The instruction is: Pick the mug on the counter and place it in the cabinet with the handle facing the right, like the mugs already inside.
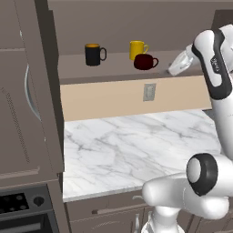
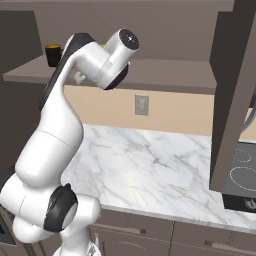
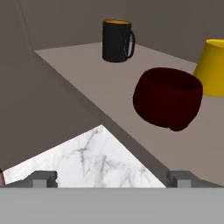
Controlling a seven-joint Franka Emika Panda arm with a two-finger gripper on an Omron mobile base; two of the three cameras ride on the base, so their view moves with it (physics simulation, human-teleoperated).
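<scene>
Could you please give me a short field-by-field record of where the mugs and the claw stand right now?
maroon mug: on the cabinet shelf, handle to the right in the left base view
black mug: on the shelf, left of the maroon mug, handle to the right
yellow mug: behind the maroon mug, handle to the right
claw: open, apart from the maroon mug, holding nothing
counter: white marble, no mug on it

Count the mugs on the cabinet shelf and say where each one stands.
3. A straight black mug with orange inside stands at the left, a bright yellow mug further right, and a squat maroon mug just in front of the yellow one.
</scene>
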